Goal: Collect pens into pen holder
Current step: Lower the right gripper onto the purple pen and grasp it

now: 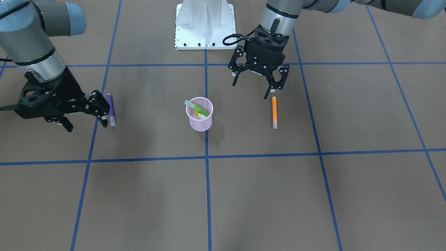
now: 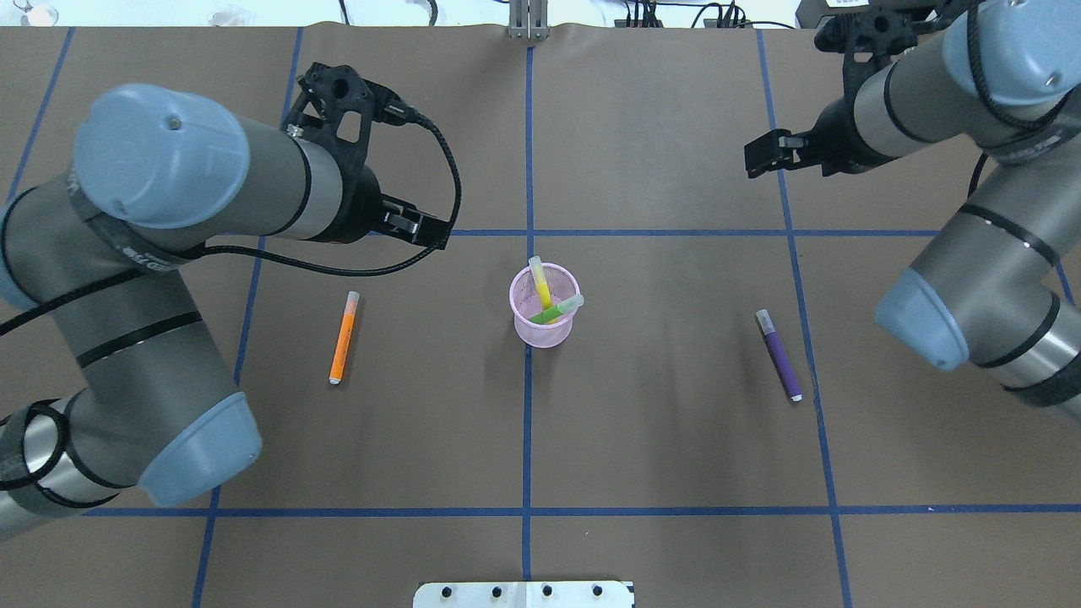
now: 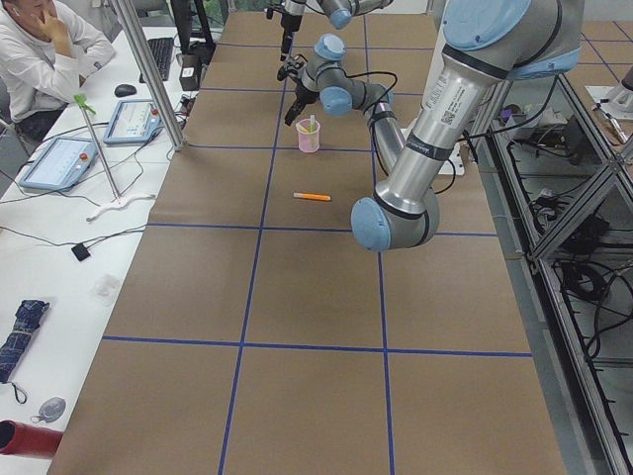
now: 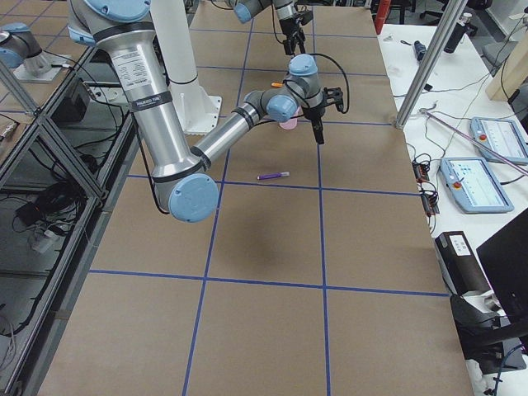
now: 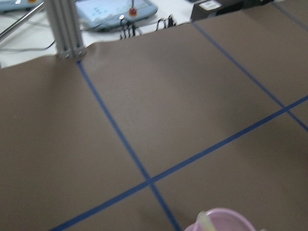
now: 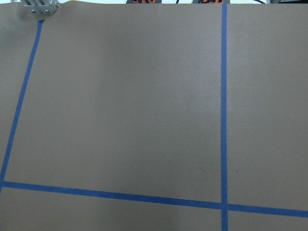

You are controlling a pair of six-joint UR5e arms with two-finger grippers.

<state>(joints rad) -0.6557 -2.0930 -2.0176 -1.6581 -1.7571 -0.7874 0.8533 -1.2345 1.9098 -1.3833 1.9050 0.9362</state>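
Observation:
The pink mesh pen holder (image 1: 201, 123) stands at the table's middle, with a green pen (image 1: 199, 110) and a yellow pen (image 2: 539, 285) leaning inside it. An orange pen (image 1: 274, 112) lies flat on the robot's left side. My left gripper (image 1: 252, 89) hangs open and empty above the table, near the pen's far end. A purple pen (image 1: 110, 108) lies flat on the robot's right side. My right gripper (image 1: 86, 124) is open and empty, raised off the table beside it. The holder's rim (image 5: 226, 219) shows at the bottom edge of the left wrist view.
The white robot base (image 1: 205, 24) stands at the table's robot side. Blue tape lines (image 1: 207, 158) cross the brown table cover. An operator (image 3: 45, 49), tablets and cables are on a side bench beyond the far edge. An aluminium post (image 5: 65, 29) stands there.

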